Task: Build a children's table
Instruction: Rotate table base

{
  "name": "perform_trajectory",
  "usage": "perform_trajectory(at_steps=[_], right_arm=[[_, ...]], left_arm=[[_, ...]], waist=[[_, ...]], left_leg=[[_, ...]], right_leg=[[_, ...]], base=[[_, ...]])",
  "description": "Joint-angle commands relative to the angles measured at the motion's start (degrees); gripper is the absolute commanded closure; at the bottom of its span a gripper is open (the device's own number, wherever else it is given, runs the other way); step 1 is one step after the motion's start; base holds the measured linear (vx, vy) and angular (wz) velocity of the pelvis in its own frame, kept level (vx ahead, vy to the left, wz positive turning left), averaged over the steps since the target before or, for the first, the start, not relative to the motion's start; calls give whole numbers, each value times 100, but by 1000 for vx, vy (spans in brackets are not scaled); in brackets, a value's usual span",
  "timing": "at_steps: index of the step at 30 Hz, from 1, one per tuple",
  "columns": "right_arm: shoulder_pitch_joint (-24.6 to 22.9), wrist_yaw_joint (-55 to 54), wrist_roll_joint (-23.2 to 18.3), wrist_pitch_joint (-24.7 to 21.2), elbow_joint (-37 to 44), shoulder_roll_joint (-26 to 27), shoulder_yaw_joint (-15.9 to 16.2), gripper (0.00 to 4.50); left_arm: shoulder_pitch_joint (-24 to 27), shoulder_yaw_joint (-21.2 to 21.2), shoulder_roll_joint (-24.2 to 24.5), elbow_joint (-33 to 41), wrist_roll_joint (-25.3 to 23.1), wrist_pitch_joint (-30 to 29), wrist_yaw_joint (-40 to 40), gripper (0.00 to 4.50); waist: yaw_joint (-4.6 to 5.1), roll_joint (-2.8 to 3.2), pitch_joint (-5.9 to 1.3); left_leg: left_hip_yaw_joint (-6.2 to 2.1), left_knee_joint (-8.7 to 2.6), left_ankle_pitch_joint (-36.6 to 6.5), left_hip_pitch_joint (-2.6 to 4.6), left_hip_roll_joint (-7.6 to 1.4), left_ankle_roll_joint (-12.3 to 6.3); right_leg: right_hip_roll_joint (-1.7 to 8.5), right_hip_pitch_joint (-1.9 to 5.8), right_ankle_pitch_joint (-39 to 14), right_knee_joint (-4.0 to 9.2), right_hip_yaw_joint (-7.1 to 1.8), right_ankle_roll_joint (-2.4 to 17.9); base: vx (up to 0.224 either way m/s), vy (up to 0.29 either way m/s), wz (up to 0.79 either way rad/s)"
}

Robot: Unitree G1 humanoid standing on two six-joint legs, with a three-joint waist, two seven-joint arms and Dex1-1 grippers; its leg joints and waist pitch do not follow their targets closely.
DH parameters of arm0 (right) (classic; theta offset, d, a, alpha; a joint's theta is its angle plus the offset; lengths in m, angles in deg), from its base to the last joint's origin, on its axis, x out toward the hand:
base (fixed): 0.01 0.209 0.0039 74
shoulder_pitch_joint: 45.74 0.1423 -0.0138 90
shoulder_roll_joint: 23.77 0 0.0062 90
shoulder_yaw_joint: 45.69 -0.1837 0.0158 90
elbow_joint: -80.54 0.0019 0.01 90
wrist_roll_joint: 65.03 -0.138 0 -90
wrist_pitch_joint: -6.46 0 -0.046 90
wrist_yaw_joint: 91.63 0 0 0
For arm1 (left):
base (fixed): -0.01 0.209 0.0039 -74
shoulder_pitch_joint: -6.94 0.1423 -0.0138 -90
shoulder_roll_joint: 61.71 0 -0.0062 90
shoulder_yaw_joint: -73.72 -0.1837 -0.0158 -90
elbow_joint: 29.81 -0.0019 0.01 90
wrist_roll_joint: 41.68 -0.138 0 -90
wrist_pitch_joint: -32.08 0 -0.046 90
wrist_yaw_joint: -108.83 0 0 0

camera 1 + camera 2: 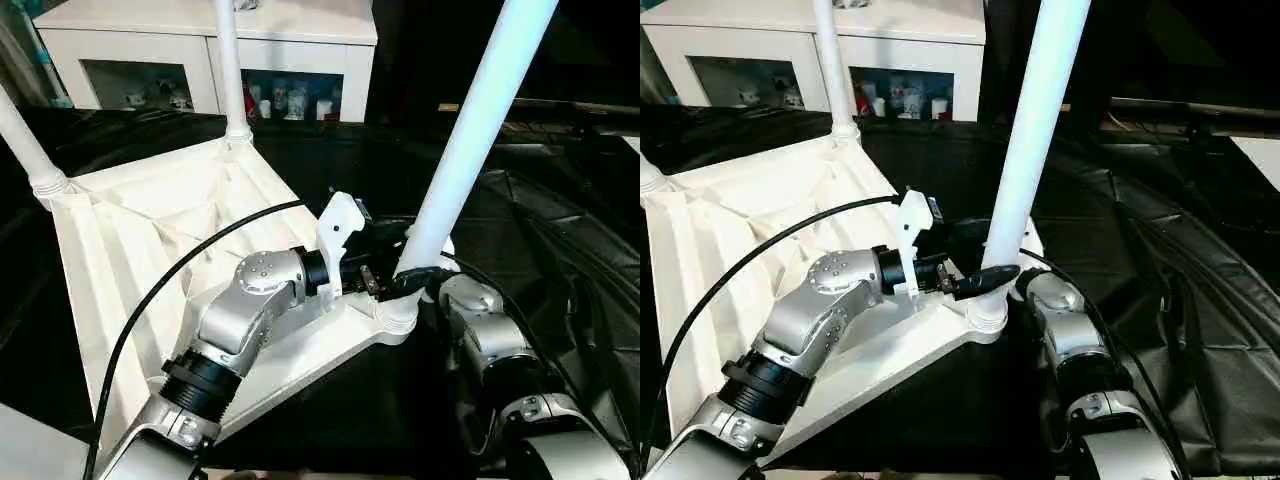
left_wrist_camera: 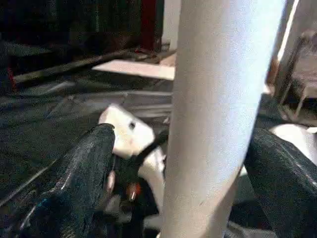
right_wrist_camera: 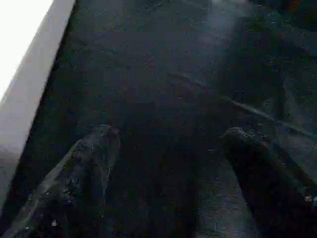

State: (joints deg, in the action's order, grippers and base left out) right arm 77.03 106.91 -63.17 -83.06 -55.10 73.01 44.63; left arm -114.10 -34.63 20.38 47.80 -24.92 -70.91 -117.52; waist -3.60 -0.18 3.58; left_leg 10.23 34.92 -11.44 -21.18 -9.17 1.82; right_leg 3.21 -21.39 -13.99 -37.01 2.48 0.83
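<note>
White glass-fronted cabinet (image 1: 205,50) holds small figurines (image 1: 285,100). Left gripper (image 2: 183,163) gapes around upright white plastic leg (image 1: 470,135); right gripper (image 3: 168,163) open, empty.

Left arm bent at elbow, silver forearm reaching forward and inward. Left gripper (image 2: 183,168) spread wide, one black finger (image 2: 79,173) on each side of an upright white leg (image 2: 218,109). Right gripper (image 3: 163,173) spread, nothing between its fingers (image 3: 91,163).
</note>
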Motion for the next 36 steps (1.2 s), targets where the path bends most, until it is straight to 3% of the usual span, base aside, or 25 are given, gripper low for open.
perform_trajectory(at_steps=[1,4,5,9,12,13,17,20,25,31,36], right_arm=[[-76,-82,-96,7,136,-99,-142,67],[-129,14,-185,-158,360,-288,-268,67],[-185,121,-226,-274,541,-427,-327,67],[-304,292,-223,-420,783,-647,-346,67],[-435,511,-181,-489,988,-881,-284,67],[-473,576,-175,-518,1050,-929,-250,67],[-613,732,-163,-686,1311,-1045,-147,67],[-850,1044,-153,-891,1757,-1203,9,67],[-1092,1289,-146,-1035,2218,-1375,108,67],[-1308,1502,-160,-1190,2668,-1503,254,67],[-1427,1629,-213,-1335,2982,-1527,316,67]], left_arm=[[83,-120,276,209,-248,-270,92,6],[396,-293,906,746,-458,-809,-42,6],[605,-147,1036,1130,-244,-1299,-3,6],[903,-171,1329,1780,-40,-1882,-139,6],[1109,-362,1666,2311,-339,-2233,-13,6],[1126,-465,1807,2458,-462,-2396,27,6],[1181,-682,2206,2924,-780,-2918,133,6],[1315,-697,2502,3484,-769,-3544,207,6],[1459,-692,2771,3957,-824,-4065,395,6],[1577,-818,3029,4020,-1085,-4426,511,6],[1655,-880,3112,3805,-1338,-4319,797,6]], waist=[[-38,24,-398],[-30,22,-392],[-21,21,-395],[-38,16,-384],[-44,-15,-359],[-57,-50,-358],[-68,-42,-330],[-70,-38,-340],[-102,-35,-323],[-121,-37,-312],[-137,-26,-320]], left_leg=[[-160,-394,-525,59,-418,-237],[-154,-391,-446,45,-407,-284],[-138,-383,-404,52,-398,-277],[-133,-389,-394,56,-400,-291],[-125,-393,-411,44,-395,-338],[-118,-388,-440,52,-393,-344],[-117,-398,-493,44,-376,-277],[-128,-400,-421,43,-390,-248],[-127,-399,-500,36,-380,-242],[-136,-413,-602,37,-373,-174],[-139,-406,-513,30,-364,-191]], right_leg=[[555,303,602,385,-303,1653],[547,303,560,381,-303,1589],[523,293,538,379,-301,1583],[513,263,359,387,-290,1610],[504,254,195,420,-298,1580],[511,252,85,426,-299,1553],[500,224,-394,473,-303,1389],[490,228,-194,437,-299,1385],[492,223,-408,471,-304,1337],[482,206,-673,502,-311,1213],[476,201,-501,492,-309,1234]], base=[[0,0,0],[0,0,0],[0,0,0],[0,0,0],[0,0,0],[0,0,0],[0,0,0],[0,0,0],[0,0,0],[0,0,0],[0,0,0]])
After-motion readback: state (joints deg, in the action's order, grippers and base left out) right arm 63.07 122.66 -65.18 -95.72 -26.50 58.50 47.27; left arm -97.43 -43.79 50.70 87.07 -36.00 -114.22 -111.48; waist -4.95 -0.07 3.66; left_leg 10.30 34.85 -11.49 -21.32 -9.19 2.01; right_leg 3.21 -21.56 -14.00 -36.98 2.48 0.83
